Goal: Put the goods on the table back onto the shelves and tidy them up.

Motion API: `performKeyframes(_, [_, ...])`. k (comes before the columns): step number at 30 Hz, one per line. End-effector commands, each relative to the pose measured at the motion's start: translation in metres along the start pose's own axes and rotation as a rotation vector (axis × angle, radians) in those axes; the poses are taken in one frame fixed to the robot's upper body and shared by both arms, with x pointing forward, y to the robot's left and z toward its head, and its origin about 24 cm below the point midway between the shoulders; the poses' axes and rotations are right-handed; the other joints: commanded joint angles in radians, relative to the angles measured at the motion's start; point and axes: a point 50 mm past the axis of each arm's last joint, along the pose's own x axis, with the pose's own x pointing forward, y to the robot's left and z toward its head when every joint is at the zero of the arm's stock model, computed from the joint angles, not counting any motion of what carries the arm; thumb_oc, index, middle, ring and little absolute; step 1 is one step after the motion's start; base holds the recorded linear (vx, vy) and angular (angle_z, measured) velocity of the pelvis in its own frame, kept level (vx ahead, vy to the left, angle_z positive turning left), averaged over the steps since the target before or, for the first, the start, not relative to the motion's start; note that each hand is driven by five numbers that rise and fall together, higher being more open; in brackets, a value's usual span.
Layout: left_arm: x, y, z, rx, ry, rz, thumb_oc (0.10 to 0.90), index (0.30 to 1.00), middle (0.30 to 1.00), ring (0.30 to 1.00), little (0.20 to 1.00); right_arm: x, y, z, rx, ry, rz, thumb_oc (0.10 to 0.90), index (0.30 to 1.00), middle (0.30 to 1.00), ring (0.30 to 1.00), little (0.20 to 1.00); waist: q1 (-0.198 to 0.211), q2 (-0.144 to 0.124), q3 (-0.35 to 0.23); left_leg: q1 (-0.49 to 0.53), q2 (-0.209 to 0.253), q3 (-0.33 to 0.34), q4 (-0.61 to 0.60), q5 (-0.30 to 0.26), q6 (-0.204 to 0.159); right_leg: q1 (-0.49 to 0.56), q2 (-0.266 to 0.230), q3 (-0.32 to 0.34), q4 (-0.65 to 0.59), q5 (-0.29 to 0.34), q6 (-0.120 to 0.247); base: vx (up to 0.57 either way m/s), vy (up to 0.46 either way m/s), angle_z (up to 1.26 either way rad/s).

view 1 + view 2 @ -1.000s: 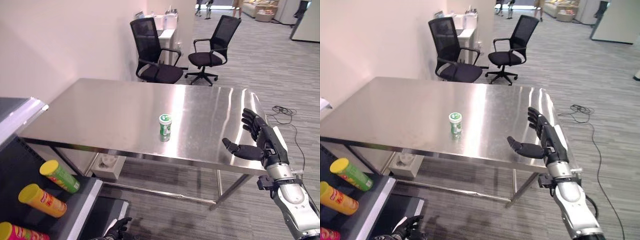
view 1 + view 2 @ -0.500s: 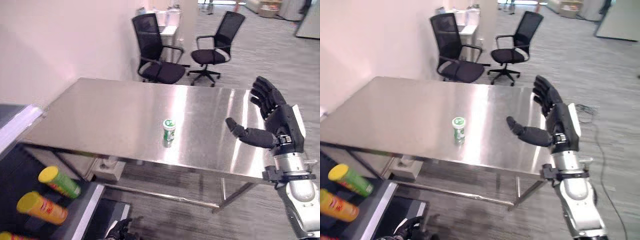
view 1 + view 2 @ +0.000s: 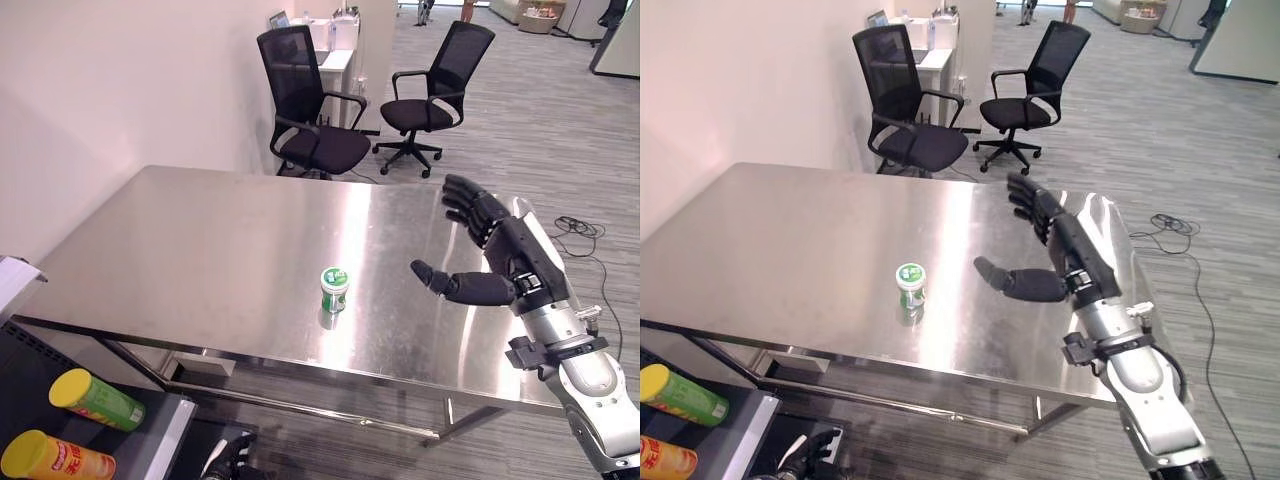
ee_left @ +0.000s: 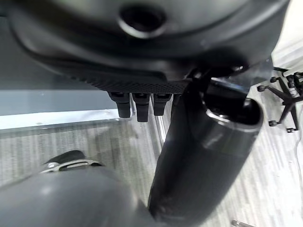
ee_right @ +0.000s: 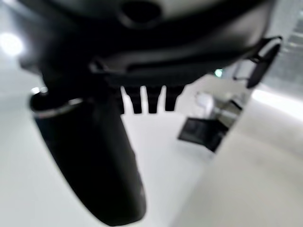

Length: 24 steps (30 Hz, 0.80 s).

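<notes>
A small green jar with a white lid (image 3: pixel 334 290) stands upright near the front edge of the steel table (image 3: pixel 200 240). My right hand (image 3: pixel 490 262) hovers open above the table to the jar's right, thumb pointing toward it, about a hand's width away and holding nothing. My left hand (image 3: pixel 228 462) hangs low under the table's front edge, near the floor; its fingers (image 4: pixel 137 105) are straight. On the shelf (image 3: pixel 155 440) at lower left lie a green tube with a yellow cap (image 3: pixel 97 398) and an orange tube (image 3: pixel 55 458).
Two black office chairs (image 3: pixel 315 100) stand beyond the table's far edge, near a small white side table (image 3: pixel 335 45). A pale wall runs along the left. Grey plank floor lies to the right.
My right hand has moved left and forward over the table toward the jar. The camera has shifted, showing less of the shelf.
</notes>
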Motion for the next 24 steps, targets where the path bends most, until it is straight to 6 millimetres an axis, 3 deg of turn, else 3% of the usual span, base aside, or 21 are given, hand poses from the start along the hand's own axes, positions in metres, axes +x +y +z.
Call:
performKeyframes(1, [-0.004,-0.023,-0.004,-0.008,-0.014,-0.08,0.8,0.9,0.9,0.9,0.9,0.016,-0.004,0.035,0.0,-0.2,0.027,0.8,0.9,0.9,0.9,0.9,0.028,-0.029,-0.044,-0.099,0.001,0.002,-0.113,0.103,-0.012,0.099,-0.002,-0.015,-0.033,0.036,0.071,0.02,0.033,0.05])
performKeyframes(10, [-0.015,-0.017,0.021,0.02,-0.182,-0.163,0.8,0.9,0.9,0.9,0.9,0.02,0.005,0.019,-0.001,-0.098,0.116,0.8,0.9,0.9,0.9,0.9,0.046,-0.011,-0.043,-0.103,-0.023,-0.007,-0.122,0.09,0.007,0.084,-0.021,-0.028,-0.032,0.051,0.088,0.01,0.031,0.05])
performKeyframes(13, [-0.017,-0.025,-0.014,0.03,-0.042,-0.14,0.8,0.9,0.9,0.9,0.9,0.022,0.005,0.016,0.004,-0.098,0.103,0.8,0.9,0.9,0.9,0.9,0.05,-0.014,-0.042,-0.106,-0.029,-0.013,-0.123,0.086,0.007,0.084,-0.025,-0.031,-0.036,0.056,0.091,0.0,0.006,0.02])
performKeyframes(15, [-0.016,-0.026,-0.025,0.023,0.022,-0.13,0.8,0.9,0.9,0.9,0.9,0.019,0.004,0.012,-0.021,-0.071,0.102,0.8,0.9,0.9,0.9,0.9,0.051,-0.016,-0.041,-0.109,-0.034,-0.015,-0.125,0.084,0.006,0.083,-0.029,-0.033,-0.04,0.067,0.094,0.0,0.0,0.0])
performKeyframes(24, [-0.013,-0.023,-0.022,0.033,0.021,-0.12,0.8,0.9,0.9,0.9,0.9,0.022,0.005,-0.004,-0.01,-0.009,0.092,0.8,0.9,0.9,0.9,0.9,0.066,-0.021,-0.041,-0.116,-0.049,-0.022,-0.129,0.076,0.012,0.078,-0.043,-0.039,-0.045,0.091,0.104,0.0,0.006,0.02])
